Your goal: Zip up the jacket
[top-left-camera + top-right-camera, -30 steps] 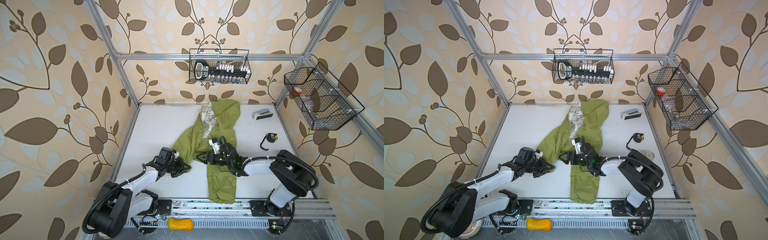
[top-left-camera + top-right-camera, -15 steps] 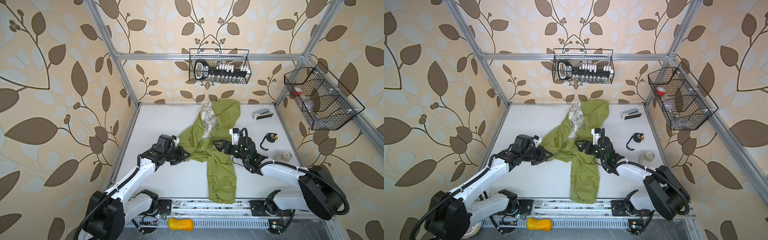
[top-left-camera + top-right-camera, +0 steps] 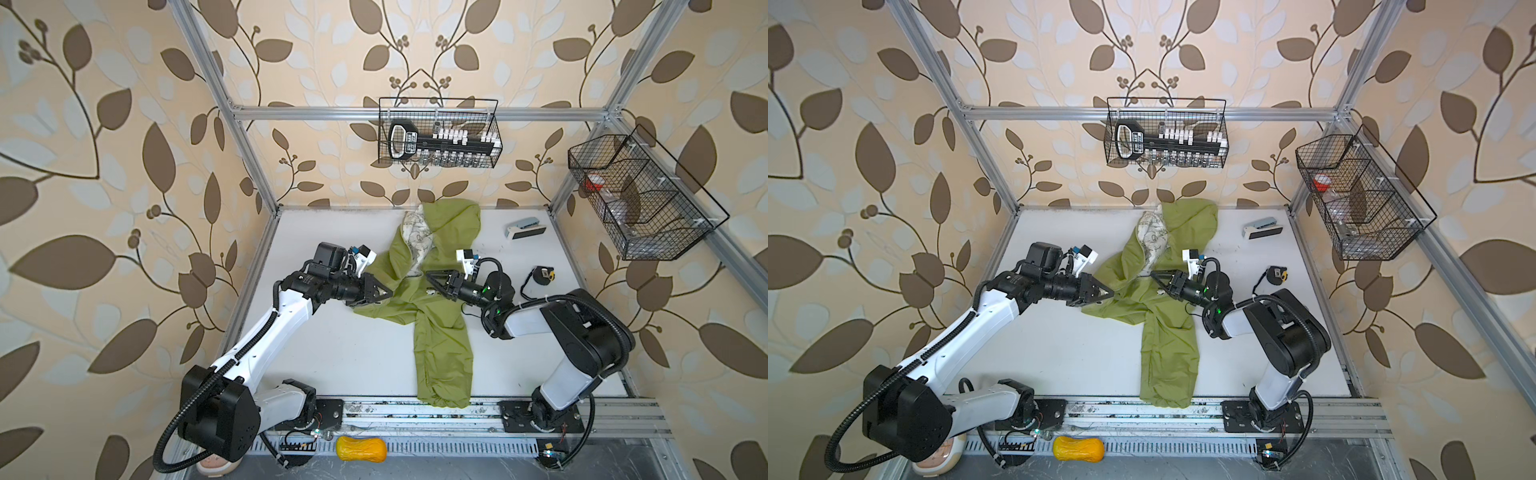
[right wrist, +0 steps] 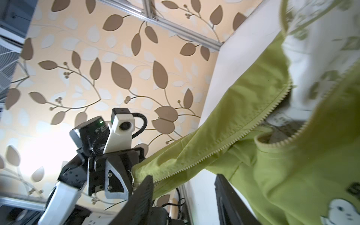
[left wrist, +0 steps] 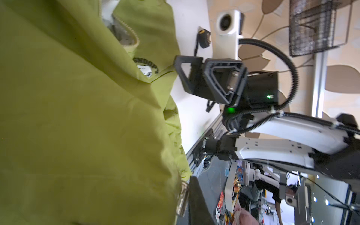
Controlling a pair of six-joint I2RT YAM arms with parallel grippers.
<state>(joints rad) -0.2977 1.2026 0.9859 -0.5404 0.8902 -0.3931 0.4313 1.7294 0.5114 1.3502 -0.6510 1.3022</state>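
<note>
Two arms are reaching in from opposite sides toward the jacket (image 3: 441, 332), which is lying crumpled near the middle of the white table (image 3: 332, 361), hood toward the far wall and lower end toward the near rail. At the hood, the printed white lining (image 3: 415, 232) is showing, and the front is standing open at the chest. The left gripper (image 3: 386, 293) is pinching the jacket: in the right wrist view its jaws are pressing together on the end of one front edge, where a row of zipper teeth (image 4: 229, 145) is ending. That edge is stretching from the grip toward the collar. The right gripper (image 3: 430, 276) is sitting at the opposite front panel, near a round patch (image 5: 146, 68). Its fingers (image 4: 145, 194) are standing apart, with fabric and bare table showing between them, and are not gripping the fabric. A tape measure (image 3: 542, 275) is lying on the table farther right, apart from the jacket.
</note>
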